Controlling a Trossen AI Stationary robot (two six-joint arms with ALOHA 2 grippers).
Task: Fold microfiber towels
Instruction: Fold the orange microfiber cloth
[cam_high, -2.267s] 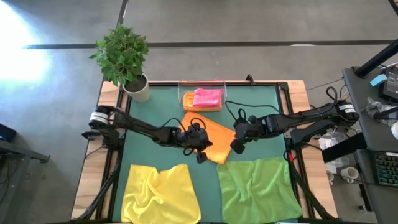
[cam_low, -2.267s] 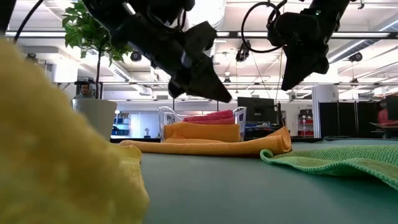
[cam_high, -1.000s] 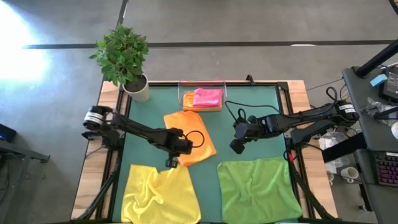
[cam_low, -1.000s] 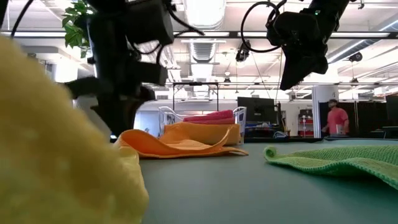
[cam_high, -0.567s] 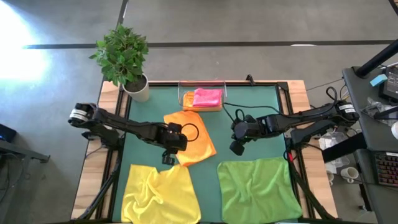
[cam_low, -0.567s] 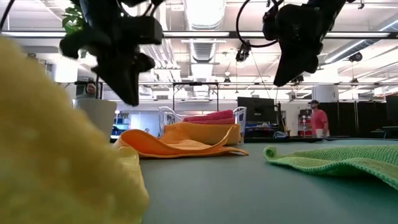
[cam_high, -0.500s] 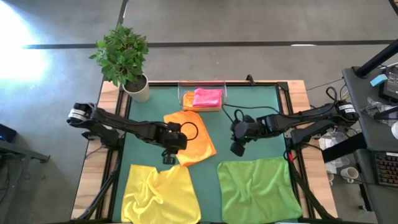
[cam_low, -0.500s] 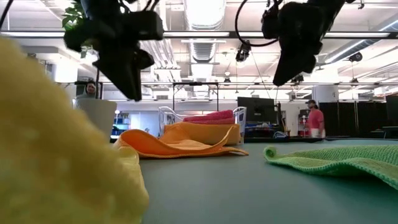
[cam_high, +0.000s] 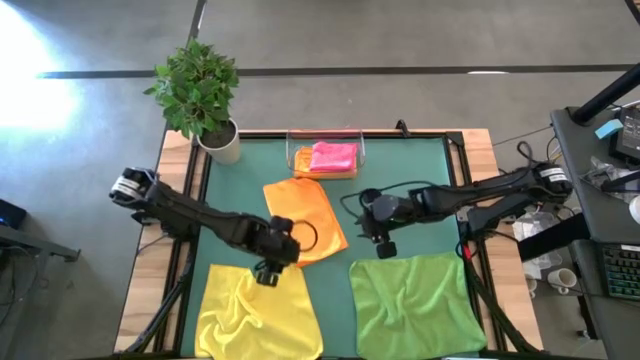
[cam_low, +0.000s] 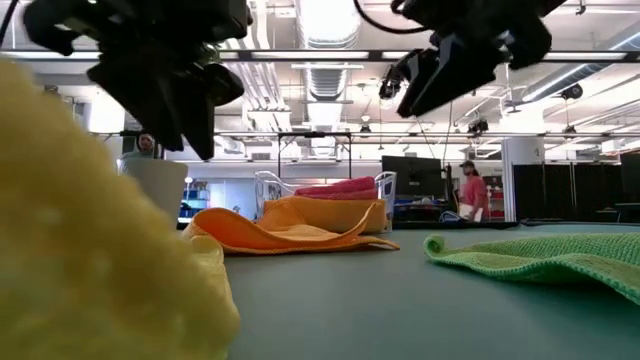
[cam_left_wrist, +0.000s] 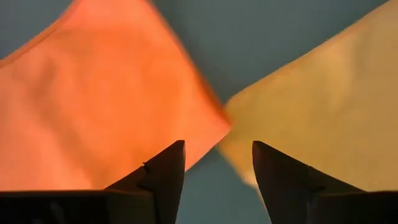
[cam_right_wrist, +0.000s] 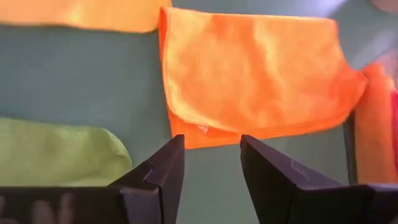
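Left hand (cam_high: 267, 272) is hovering low-centre in the high view, fingers parted and grasping nothing, right over the spot where the orange towel (cam_high: 306, 219) is meeting the yellow towel (cam_high: 257, 310). Right hand (cam_high: 385, 246) is hanging just right of centre, also released and empty, between the orange towel and the green towel (cam_high: 416, 303).

Key relation, as I'm judging it: the half-folded orange towel is lying up and right of my left hand and to the left of my right hand, long axis running diagonally from upper left to lower right of the high frame. Both hands are sitting close to its lower end, the left nearer the bottom corner, the right nearer the right edge.

Left wrist view is showing what the top view isn't: the orange corner (cam_left_wrist: 211, 124) is touching the yellow cloth (cam_left_wrist: 323, 106), no desk between. Right wrist view is giving the doubled layers along the fold. Low view is showing the orange towel (cam_low: 290, 232) lying lumpy, not flat, with the tray (cam_low: 270, 190) of finished orange and pink towels (cam_low: 340, 186) behind it.
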